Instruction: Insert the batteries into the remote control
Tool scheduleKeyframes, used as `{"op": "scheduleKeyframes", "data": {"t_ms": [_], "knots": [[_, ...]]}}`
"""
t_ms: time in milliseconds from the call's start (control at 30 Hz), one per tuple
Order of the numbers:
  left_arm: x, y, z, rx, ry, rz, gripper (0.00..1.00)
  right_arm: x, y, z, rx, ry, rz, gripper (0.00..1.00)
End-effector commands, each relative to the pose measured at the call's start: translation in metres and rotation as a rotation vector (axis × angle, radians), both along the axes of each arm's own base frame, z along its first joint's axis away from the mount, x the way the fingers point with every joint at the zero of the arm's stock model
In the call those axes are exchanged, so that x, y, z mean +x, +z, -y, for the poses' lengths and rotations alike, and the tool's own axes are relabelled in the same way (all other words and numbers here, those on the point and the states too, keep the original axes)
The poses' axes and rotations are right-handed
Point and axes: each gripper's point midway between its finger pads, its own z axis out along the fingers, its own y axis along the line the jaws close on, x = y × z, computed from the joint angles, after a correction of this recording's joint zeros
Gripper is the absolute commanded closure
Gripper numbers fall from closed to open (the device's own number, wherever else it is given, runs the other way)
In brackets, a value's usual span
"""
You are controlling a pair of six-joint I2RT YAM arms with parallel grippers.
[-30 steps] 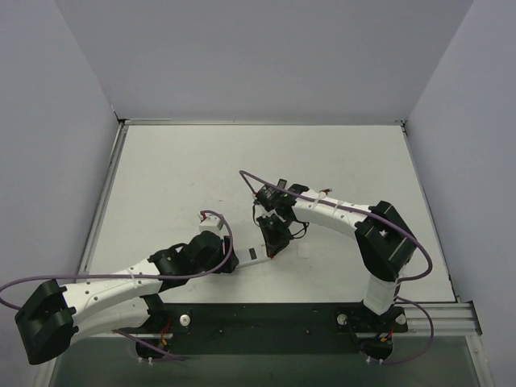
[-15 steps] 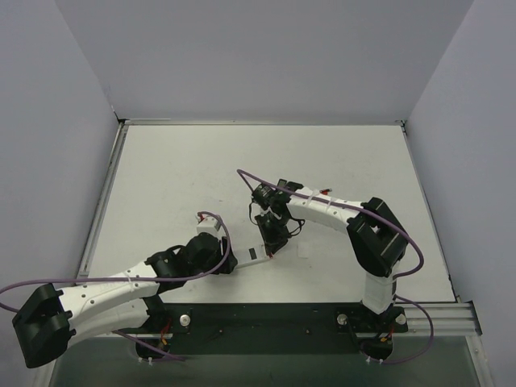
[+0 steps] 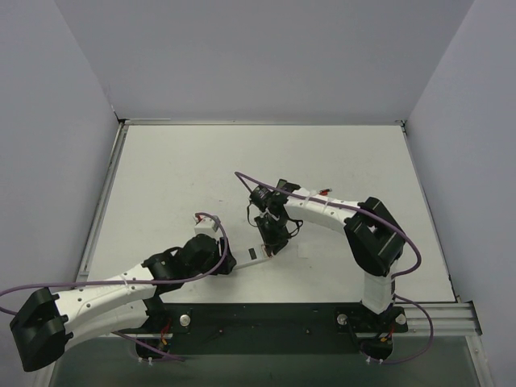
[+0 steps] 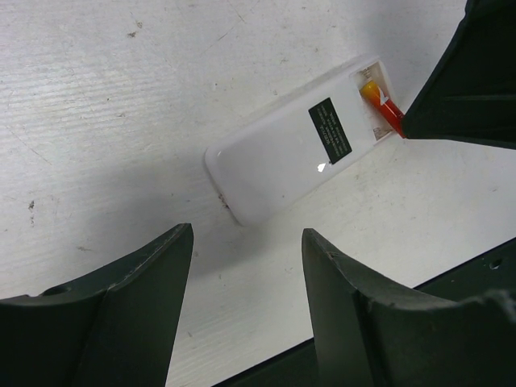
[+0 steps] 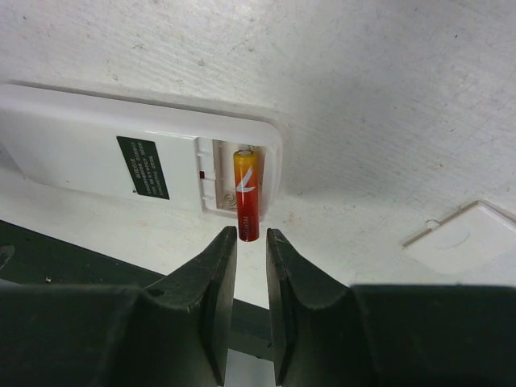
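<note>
The right pincer [image 5: 251, 235] has its jaws a sliver apart around the near end of the battery [image 5: 246, 193]; whether they pinch it I cannot tell. Just ahead, the battery lies in the open bay of the remote control [image 5: 89, 141], that end overhanging the rim. Unseated, it may spring out, or a push may slide the remote, as the left pincer [image 4: 246, 235] gapes empty short of it.

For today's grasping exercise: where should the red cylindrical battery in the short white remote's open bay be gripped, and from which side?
Grip the red battery's end overhanging the white remote's edge, approaching from that end, pinching across its width; the rest lies sunk between compartment walls.
</note>
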Motion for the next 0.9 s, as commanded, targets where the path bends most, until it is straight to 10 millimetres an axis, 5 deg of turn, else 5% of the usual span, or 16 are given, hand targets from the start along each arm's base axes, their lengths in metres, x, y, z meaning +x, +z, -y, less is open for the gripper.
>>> {"op": "scheduleKeyframes", "data": {"t_ms": [0, 133, 400, 600, 867], "knots": [[0.005, 0.004, -0.001, -0.007, 0.017, 0.026, 0.34, 0.0, 0.016, 0.002, -0.032, 0.01, 0.045, 0.82], [0.008, 0.005, 0.002, 0.003, -0.016, 0.049, 0.33, 0.005, 0.02, 0.007, -0.025, -0.005, 0.11, 0.8], [0.022, 0.018, 0.016, 0.018, -0.169, 0.246, 0.11, 0.004, 0.019, 0.015, 0.056, -0.086, 0.231, 0.7], [0.033, 0.031, 0.03, 0.065, -0.298, 0.385, 0.09, 0.006, 0.027, 0.017, 0.189, -0.146, 0.339, 0.7], [0.024, 0.003, 0.045, 0.087, -0.368, 0.269, 0.08, 0.007, 0.029, 0.016, 0.309, -0.18, 0.423, 0.55]]}}
